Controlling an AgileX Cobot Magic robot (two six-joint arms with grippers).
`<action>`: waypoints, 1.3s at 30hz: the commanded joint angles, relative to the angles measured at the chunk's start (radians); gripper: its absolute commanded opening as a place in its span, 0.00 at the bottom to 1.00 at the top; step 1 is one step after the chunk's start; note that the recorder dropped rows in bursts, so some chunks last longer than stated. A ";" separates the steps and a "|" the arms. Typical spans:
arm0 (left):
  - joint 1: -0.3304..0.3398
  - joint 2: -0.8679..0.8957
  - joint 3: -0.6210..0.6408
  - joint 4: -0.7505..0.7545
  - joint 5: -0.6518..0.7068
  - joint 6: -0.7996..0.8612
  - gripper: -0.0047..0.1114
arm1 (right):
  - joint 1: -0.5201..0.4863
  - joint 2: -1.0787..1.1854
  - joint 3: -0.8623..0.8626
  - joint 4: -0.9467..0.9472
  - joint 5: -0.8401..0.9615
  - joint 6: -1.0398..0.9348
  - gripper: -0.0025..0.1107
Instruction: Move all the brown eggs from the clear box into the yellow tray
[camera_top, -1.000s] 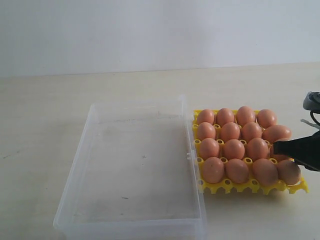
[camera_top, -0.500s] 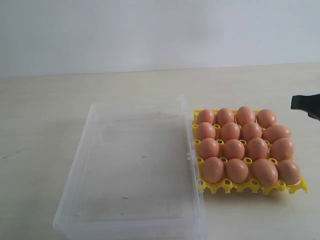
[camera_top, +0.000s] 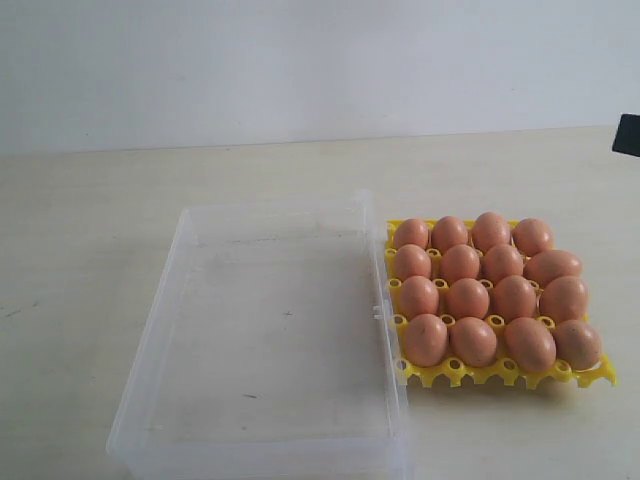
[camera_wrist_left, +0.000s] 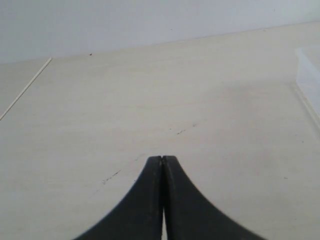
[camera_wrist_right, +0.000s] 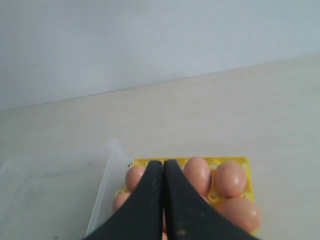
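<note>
The right gripper (camera_wrist_right: 163, 162) was pressed together, empty, with eggs (camera_wrist_right: 230, 178) in the tray (camera_wrist_right: 241, 160) beyond it; the left gripper (camera_wrist_left: 162, 158), likewise closed on nothing, faced bare table (camera_wrist_left: 125, 110) and a box (camera_wrist_left: 310, 75) corner. Only the exterior view showed sixteen eggs filling the tray

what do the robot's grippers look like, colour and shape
Left gripper and right gripper look alike: plain matte black jaws, smooth and curved, flaring wide at the base and tapering to narrow tips. No markings or cables show.
</note>
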 joint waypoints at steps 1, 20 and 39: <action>-0.005 0.001 -0.004 0.000 -0.009 -0.002 0.04 | 0.003 -0.100 -0.007 -0.031 0.113 -0.009 0.02; -0.005 0.001 -0.004 0.000 -0.009 -0.003 0.04 | 0.003 -0.313 -0.007 -0.035 0.504 0.002 0.02; -0.005 0.001 -0.004 0.000 -0.009 -0.003 0.04 | -0.001 -0.791 0.398 -0.379 0.134 0.002 0.02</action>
